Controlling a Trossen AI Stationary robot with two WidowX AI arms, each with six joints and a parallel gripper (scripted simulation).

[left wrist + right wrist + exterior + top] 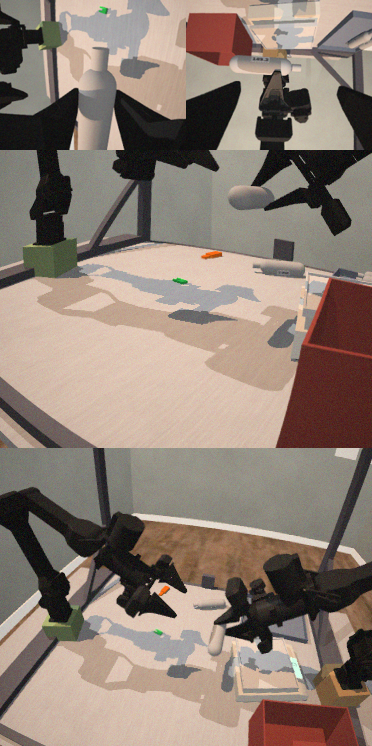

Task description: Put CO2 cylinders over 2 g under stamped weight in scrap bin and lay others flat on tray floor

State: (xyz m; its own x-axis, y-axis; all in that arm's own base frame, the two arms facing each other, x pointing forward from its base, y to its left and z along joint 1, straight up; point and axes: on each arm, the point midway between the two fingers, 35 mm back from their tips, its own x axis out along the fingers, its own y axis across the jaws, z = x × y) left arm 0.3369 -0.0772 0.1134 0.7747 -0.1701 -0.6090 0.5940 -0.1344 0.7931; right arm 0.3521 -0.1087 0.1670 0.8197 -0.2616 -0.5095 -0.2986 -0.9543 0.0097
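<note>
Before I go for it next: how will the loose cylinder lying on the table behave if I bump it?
The loose cylinder would probably roll sideways, its body being round with nothing seen bracing it. It looks rigid, so I'd expect no give. Its narrow neck suggests a more secure grip around the wide body.

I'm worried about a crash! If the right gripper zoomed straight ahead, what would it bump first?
Probably the left gripper or the pale bottle it holds; depth is unclear.
</note>
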